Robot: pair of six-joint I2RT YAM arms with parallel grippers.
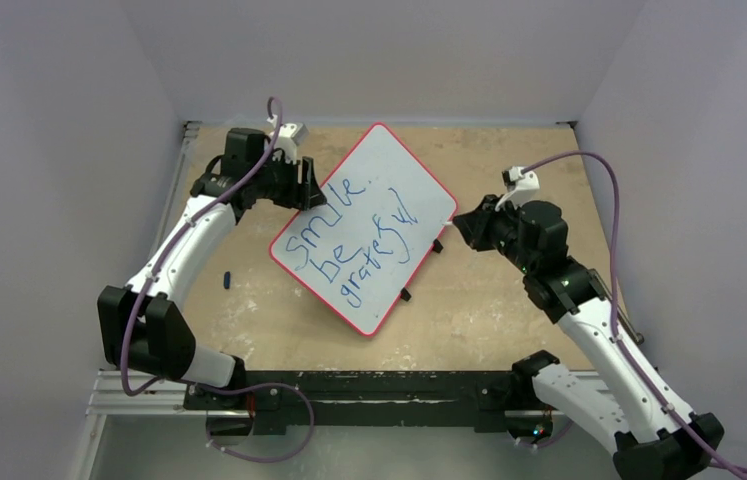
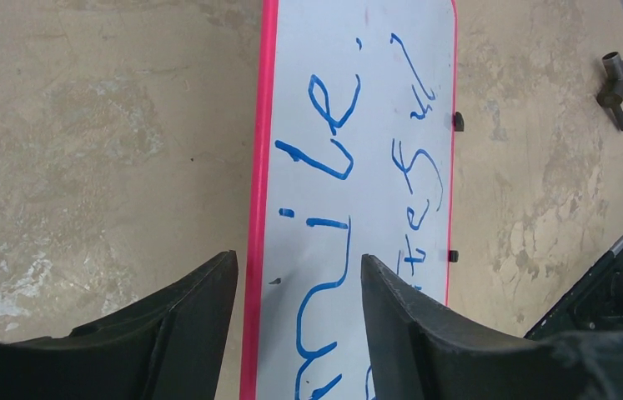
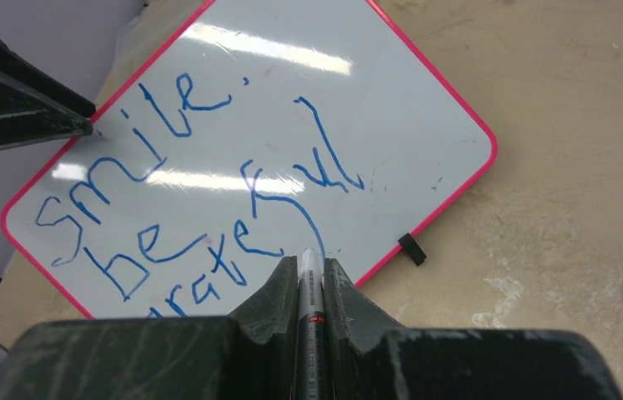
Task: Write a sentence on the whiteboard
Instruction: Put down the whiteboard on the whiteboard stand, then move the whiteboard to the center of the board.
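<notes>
The whiteboard [image 1: 394,165] lies tilted on the wooden table, white with a thin red rim. The sentence [image 1: 329,262] in blue marker reads "smile be grateful" in three slanted lines. My left gripper [image 1: 304,185] is at the board's far left edge and stands open [image 2: 298,267]. One finger is over the table, the other over the whiteboard [image 2: 308,50], and the red rim runs between them. My right gripper [image 1: 464,222] is shut [image 3: 311,262] on a grey marker [image 3: 311,308]. The marker tip pokes out over the whiteboard [image 3: 391,108], beside the end of the sentence [image 3: 245,237].
A small dark blue cap [image 1: 227,279] lies on the table left of the board. Black feet [image 1: 405,294] stick out from the board's near right rim. White walls close in the table on three sides, and a metal rail [image 1: 349,390] runs along its near edge.
</notes>
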